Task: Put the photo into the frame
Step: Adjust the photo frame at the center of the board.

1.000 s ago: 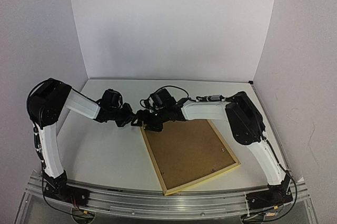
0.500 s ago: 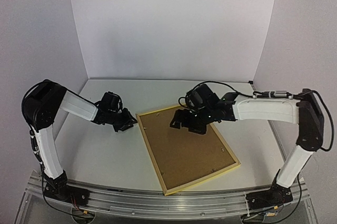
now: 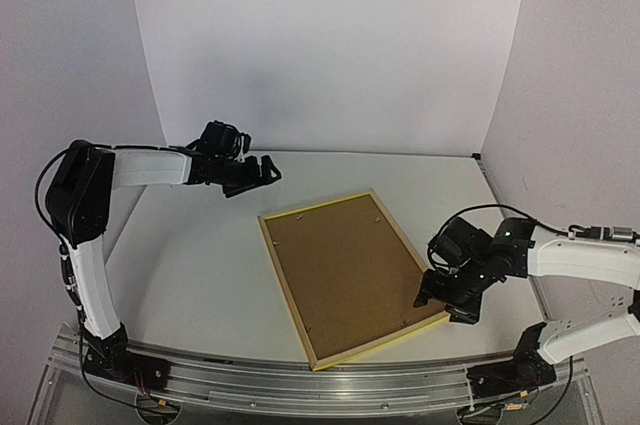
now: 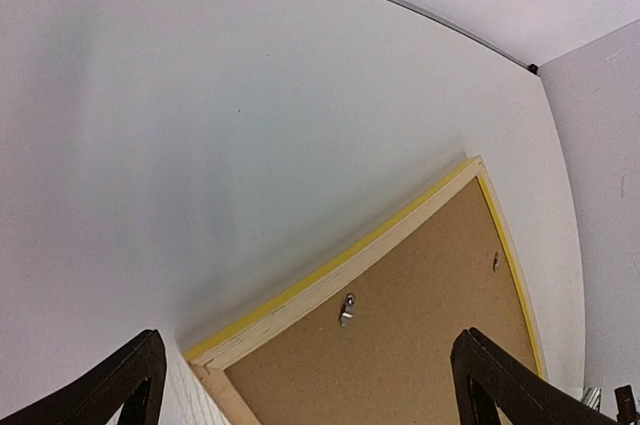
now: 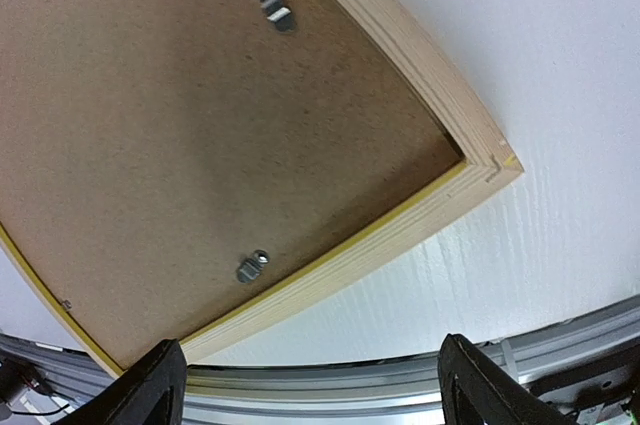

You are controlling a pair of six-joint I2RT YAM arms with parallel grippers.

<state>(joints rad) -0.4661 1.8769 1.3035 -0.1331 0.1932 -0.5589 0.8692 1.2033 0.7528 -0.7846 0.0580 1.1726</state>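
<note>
From overhead I see the frame lying face down in the middle of the bench, turned at a slant, its brown backing board uppermost inside the yellow edges. My left gripper hangs in the upper left of that view, up off the bench and apart from the frame's far left corner; its fingers are spread wide with nothing between them. My right gripper sits at the lower right, over the frame's near right corner, also spread and empty. In the right wrist view two small metal clips show on the board. The print itself is not visible to me.
</note>
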